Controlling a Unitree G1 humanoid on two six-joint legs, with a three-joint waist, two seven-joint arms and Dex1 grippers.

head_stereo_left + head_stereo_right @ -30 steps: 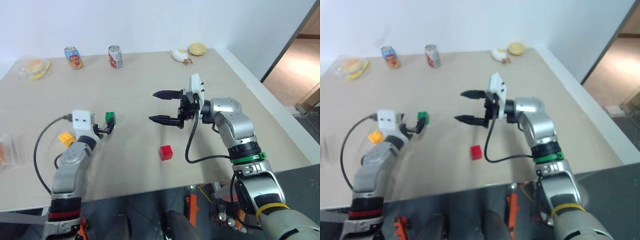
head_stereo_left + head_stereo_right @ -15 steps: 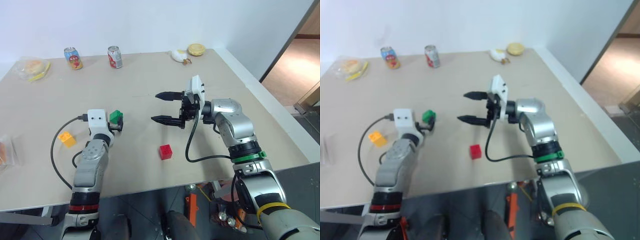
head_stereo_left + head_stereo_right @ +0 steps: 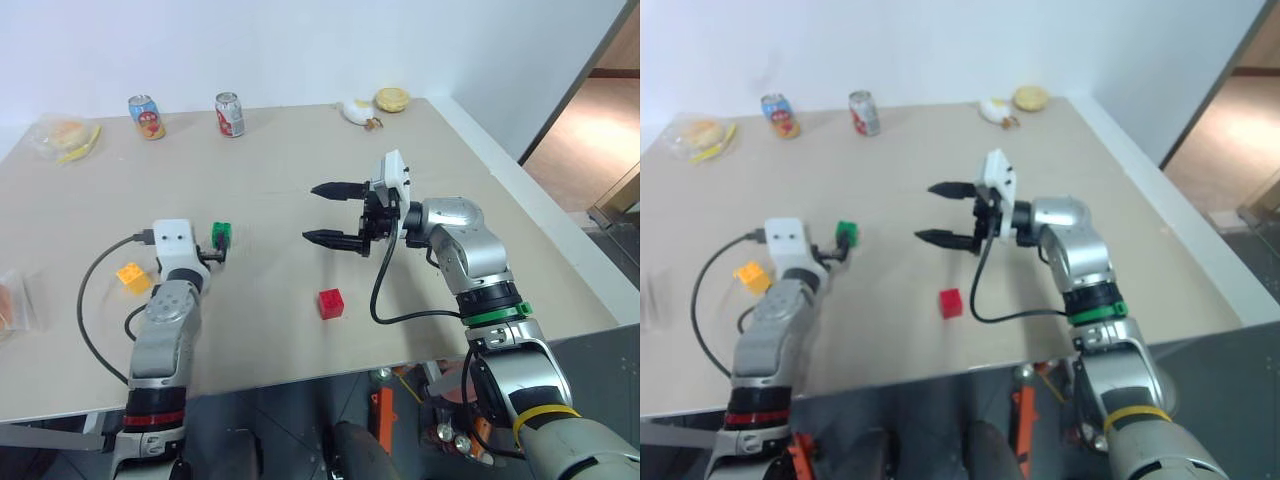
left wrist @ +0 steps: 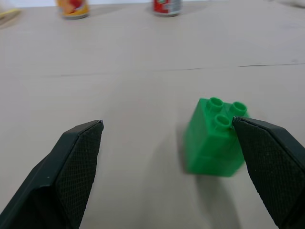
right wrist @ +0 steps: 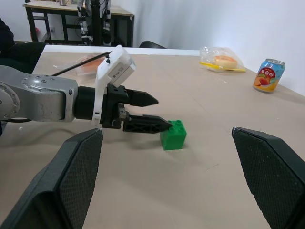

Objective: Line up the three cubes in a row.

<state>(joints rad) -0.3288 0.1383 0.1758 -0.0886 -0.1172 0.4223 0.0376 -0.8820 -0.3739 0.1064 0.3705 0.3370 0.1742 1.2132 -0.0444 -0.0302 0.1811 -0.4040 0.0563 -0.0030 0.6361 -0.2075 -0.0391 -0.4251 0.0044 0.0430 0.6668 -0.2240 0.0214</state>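
The green cube [image 4: 212,139] stands on the table between my left gripper's [image 4: 167,125] open fingers, close against one fingertip [image 4: 248,131]. From the head it sits left of centre [image 3: 221,235], just ahead of the left gripper [image 3: 213,249]. The yellow-orange cube [image 3: 131,277] lies further left, beside the left arm. The red cube [image 3: 331,304] rests near the front, below my right gripper [image 3: 310,212]. That gripper hovers open over the table's middle, pointing left, with nothing between its fingers.
Two soda cans [image 3: 147,115] [image 3: 230,113] stand along the far edge of the table [image 3: 300,150]. A wrapped bread roll [image 3: 65,135] lies at the far left, and a bun [image 3: 394,98] at the far right. Another wrapped item [image 3: 10,300] sits at the left edge.
My left arm swung right, then back left, and the green cube shifted slightly right and back with it. The right arm, red cube and yellow-orange cube stayed put.
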